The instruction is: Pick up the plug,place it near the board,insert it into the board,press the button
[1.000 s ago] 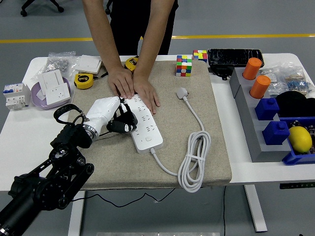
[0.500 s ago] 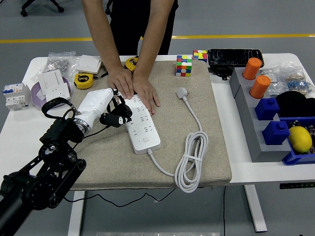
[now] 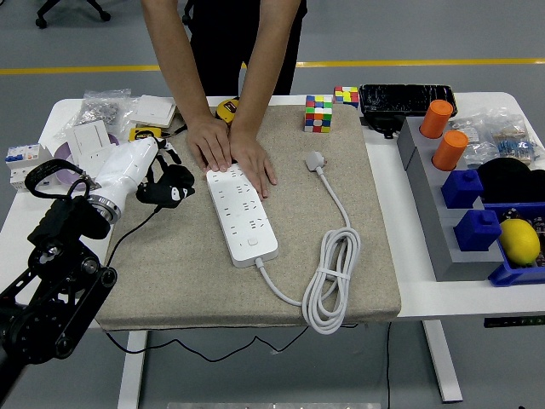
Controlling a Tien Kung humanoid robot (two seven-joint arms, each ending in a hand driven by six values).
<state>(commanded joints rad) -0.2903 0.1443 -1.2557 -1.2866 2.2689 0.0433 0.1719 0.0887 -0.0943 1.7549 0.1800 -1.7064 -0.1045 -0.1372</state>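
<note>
The white board (image 3: pixel 242 216), a power strip, lies on a tan mat (image 3: pixel 204 273) on the white table (image 3: pixel 34 230). Its long axis runs from the far end, by the person, toward the near right, and its round button (image 3: pixel 253 242) sits close to the near end. Its cable leaves that near end, loops in a bundled coil (image 3: pixel 328 294) and runs up to the white plug (image 3: pixel 316 160), which lies loose on the mat to the right of the board, with its head pointing away from the robot.

A person's two hands (image 3: pixel 230 152) press flat on the board's far end.

The left robot hand (image 3: pixel 166 183) hovers over the mat's left edge, apart from the board, its white forearm (image 3: pixel 119 179) angled up to the right. Its black fingers are curled and grasp a black plug.
</note>
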